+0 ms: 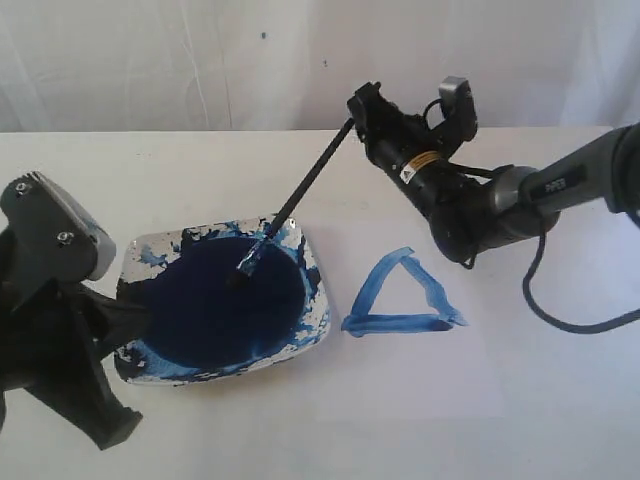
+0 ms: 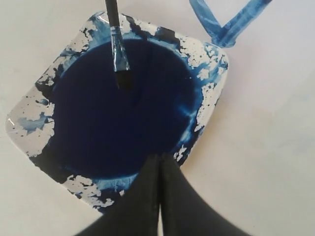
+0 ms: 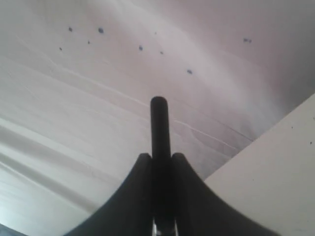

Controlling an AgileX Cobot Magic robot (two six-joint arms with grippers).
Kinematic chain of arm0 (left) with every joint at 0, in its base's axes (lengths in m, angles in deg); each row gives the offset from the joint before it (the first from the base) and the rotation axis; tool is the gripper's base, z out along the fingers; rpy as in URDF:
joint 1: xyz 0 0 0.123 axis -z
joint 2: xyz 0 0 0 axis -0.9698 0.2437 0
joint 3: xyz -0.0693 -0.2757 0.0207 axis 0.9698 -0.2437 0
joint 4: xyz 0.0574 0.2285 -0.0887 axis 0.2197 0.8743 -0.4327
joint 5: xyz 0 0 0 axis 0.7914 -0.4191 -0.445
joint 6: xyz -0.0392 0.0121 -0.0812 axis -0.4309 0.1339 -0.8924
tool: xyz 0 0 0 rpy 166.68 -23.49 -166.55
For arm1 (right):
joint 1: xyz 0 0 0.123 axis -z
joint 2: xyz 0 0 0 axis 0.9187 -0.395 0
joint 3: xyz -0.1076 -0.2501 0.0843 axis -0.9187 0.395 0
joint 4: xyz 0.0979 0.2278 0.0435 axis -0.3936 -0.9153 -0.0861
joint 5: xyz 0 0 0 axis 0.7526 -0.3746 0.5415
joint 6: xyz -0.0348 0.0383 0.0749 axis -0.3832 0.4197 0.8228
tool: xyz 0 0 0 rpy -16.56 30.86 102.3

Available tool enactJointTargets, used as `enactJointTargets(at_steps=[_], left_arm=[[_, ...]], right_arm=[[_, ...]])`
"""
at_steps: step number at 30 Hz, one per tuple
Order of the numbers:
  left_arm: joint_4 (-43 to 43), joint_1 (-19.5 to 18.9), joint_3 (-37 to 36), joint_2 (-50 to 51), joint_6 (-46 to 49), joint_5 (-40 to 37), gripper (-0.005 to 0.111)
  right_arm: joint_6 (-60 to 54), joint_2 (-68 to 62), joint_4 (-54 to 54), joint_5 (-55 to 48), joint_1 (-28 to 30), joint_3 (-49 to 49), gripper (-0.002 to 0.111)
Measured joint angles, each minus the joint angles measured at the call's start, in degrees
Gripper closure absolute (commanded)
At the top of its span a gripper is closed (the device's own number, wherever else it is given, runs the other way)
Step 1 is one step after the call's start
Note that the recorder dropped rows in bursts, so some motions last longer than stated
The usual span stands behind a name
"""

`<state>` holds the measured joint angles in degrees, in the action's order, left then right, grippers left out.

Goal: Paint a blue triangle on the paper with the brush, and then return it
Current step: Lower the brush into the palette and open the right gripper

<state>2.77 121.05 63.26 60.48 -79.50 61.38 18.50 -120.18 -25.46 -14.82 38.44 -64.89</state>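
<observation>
Right jaws: the right gripper (image 1: 358, 105) is clamped on the black handle of the brush (image 1: 300, 190), close to its upper end.
Brush: it slants down to the left, with its bristles in the dark blue paint pool (image 1: 215, 295) of the dish (image 1: 318, 300).
Left jaws: the left gripper (image 2: 160, 167) has its jaws pressed together on nothing, above the dish's near corner.
Triangle: the blue triangle (image 1: 395, 323) looks closed and complete, just beside the dish's right rim, on the paper (image 1: 400, 300), whose edges are hard to make out.
Stage: judging by this, only setting the brush back remains.
Risk, pivot: held so near its end, the long handle could swing in the grip.
Risk, drips: a loaded tip carried over the paper could spot the triangle.
Risk, release: let go at this slant, the brush could roll off the rim and smear the sheet.
</observation>
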Motion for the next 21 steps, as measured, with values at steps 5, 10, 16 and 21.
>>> enactJointTargets(at_steps=[5,10,16,21], left_arm=[[0.0,0.0,0.0,-1.1,0.1,-3.5,0.107],[0.0,0.0,0.0,-1.2,0.1,-4.0,0.107],[0.0,0.0,0.0,-1.2,0.1,-4.0,0.107],[0.0,0.0,0.0,-1.2,0.1,-4.0,0.107]], right_arm=[[1.0,-2.7,-0.1,-5.3,-1.7,-3.2,0.108],[6.0,-3.8,-2.6,-10.4,-1.9,-3.8,0.108],[10.0,-5.2,-2.1,-14.0,-1.9,-3.8,0.108],[9.5,-5.2,1.5,-14.3,-1.9,-4.1,0.108]])
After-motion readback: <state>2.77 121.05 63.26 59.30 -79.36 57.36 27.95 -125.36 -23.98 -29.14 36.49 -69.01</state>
